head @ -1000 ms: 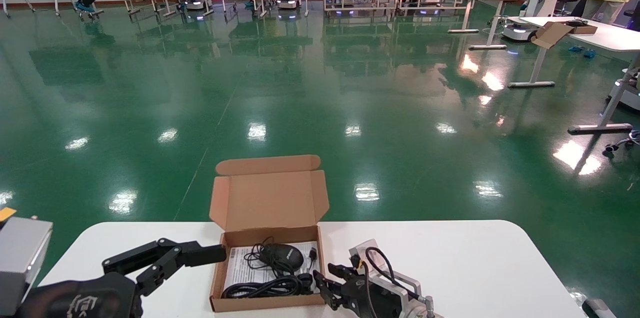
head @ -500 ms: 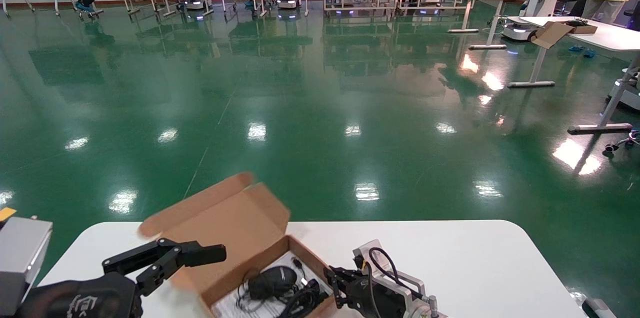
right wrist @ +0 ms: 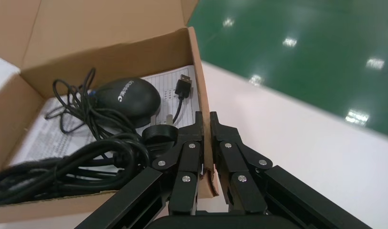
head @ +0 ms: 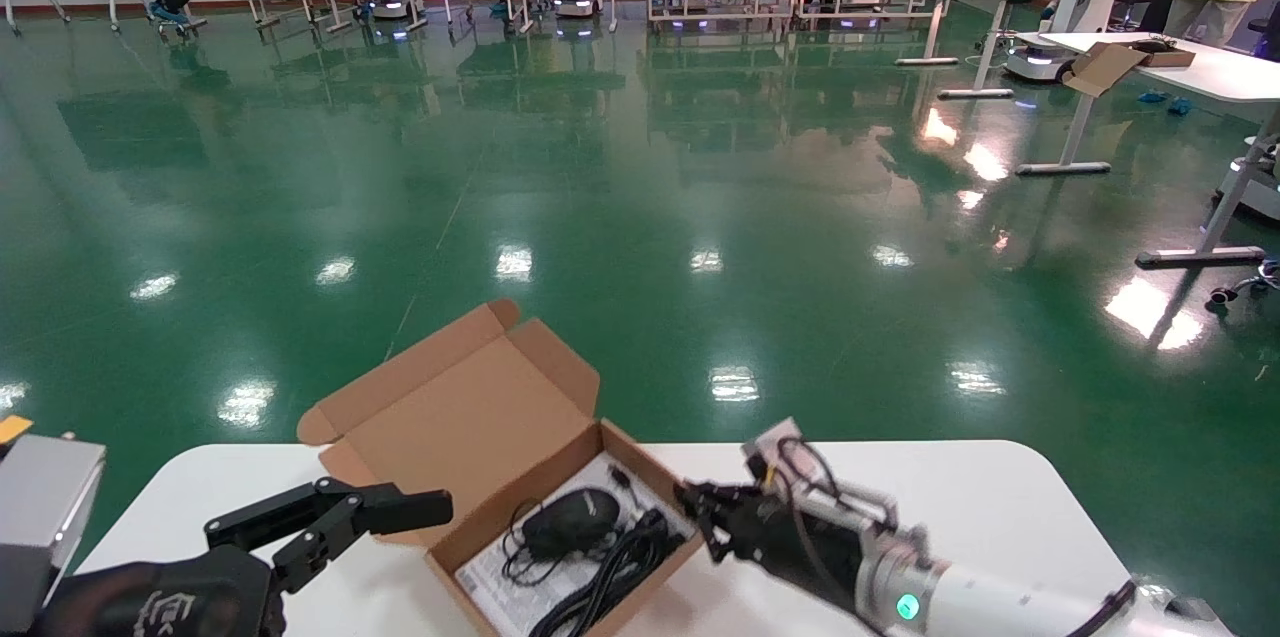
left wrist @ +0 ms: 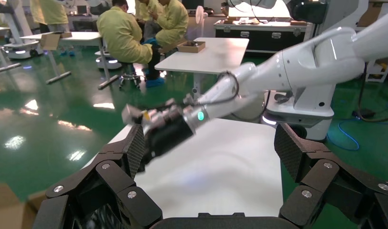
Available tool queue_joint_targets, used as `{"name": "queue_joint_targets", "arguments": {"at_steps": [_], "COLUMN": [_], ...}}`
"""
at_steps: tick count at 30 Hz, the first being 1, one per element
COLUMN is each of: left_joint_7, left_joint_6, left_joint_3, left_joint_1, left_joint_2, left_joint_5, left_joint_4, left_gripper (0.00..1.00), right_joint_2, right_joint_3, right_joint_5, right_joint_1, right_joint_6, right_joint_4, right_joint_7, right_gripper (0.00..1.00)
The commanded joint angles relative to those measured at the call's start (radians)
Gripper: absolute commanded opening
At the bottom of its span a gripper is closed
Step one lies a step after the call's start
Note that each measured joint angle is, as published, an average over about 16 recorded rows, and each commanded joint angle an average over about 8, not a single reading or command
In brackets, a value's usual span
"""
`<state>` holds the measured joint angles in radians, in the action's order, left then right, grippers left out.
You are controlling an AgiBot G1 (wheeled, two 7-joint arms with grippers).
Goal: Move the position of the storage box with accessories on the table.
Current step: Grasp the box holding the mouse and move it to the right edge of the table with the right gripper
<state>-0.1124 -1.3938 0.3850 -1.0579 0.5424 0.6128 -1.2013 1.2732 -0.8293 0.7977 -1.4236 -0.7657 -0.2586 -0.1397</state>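
Observation:
The brown cardboard storage box (head: 480,437) is held open just above the white table (head: 980,507), turned at an angle, its lid tilted back to the left. Inside lie a black mouse (head: 570,520), coiled black cables (head: 610,577) and a white printed sheet (head: 490,577). My right gripper (head: 692,509) is shut on the box's right side wall (right wrist: 201,95), one finger inside and one outside. The mouse (right wrist: 127,95) and cables (right wrist: 77,162) also show in the right wrist view. My left gripper (head: 425,509) is open and empty, left of the box.
The table's far edge drops to a green floor (head: 640,217). White desks (head: 1190,67), shelving racks and people stand far across the room. My right arm (left wrist: 239,90) crosses the left wrist view above bare tabletop (left wrist: 220,171).
The right gripper has moved up and to the right and is now shut on the box wall. The box has turned from square-on to a diagonal. The left gripper has not moved.

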Motion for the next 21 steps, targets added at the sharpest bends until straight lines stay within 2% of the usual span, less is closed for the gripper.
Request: {"name": "queue_joint_targets", "arguments": {"at_steps": [1, 6, 11, 16, 21], "left_joint_7": [0.0, 0.0, 0.0, 0.0, 0.0], "left_joint_6": [0.0, 0.0, 0.0, 0.0, 0.0], "left_joint_3": [0.0, 0.0, 0.0, 0.0, 0.0], "left_joint_1": [0.0, 0.0, 0.0, 0.0, 0.0], "left_joint_2": [0.0, 0.0, 0.0, 0.0, 0.0], "left_joint_5": [0.0, 0.0, 0.0, 0.0, 0.0], "left_joint_4": [0.0, 0.0, 0.0, 0.0, 0.0], "left_gripper": [1.0, 1.0, 1.0, 1.0, 1.0], "right_joint_2": [-0.017, -0.075, -0.134, -0.192, -0.233], "right_joint_3": [0.004, 0.014, 0.023, 0.032, 0.029], "right_joint_5": [-0.004, -0.005, -0.007, -0.01, -0.003], "right_joint_1": [-0.026, -0.11, -0.194, -0.263, -0.303], "right_joint_6": [-0.035, -0.073, -0.064, -0.011, 0.099], "right_joint_4": [0.01, 0.058, 0.127, 0.195, 0.252], "right_joint_7": [-0.01, -0.03, -0.055, -0.087, -0.119], "right_gripper": [0.0, 0.0, 0.0, 0.0, 0.0]}}
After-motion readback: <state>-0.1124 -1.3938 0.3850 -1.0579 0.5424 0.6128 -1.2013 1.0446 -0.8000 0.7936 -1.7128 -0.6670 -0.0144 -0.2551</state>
